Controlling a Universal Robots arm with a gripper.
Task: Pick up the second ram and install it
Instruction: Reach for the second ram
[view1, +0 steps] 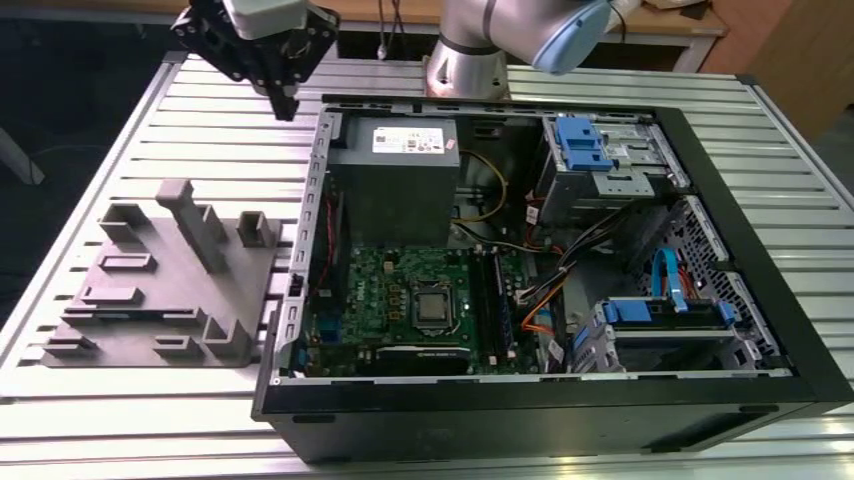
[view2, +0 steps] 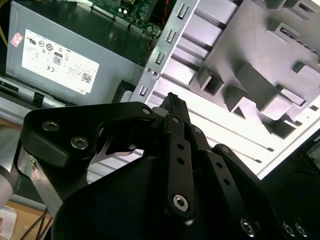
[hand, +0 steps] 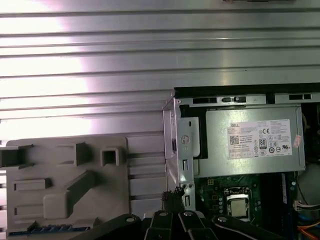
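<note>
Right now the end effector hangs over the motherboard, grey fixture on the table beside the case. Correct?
No. The exterior view shows the end effector hanging over the table, outside the case, not over the motherboard. The grey fixture is beside the case.

I work in a lab or workshop. My table (view1: 160, 140) is slotted aluminium, carrying an opened computer case (view1: 747, 330) with a grey fixture (view1: 147, 300) at its nine o'clock.

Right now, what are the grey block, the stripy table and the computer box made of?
The grey block looks like matte plastic: it is pale and dull, with chunky moulded shapes. The table looks like aluminium: its silvery ribbed slats shine under the light. The computer box seems to be black painted metal outside and bare grey sheet metal inside.
</note>
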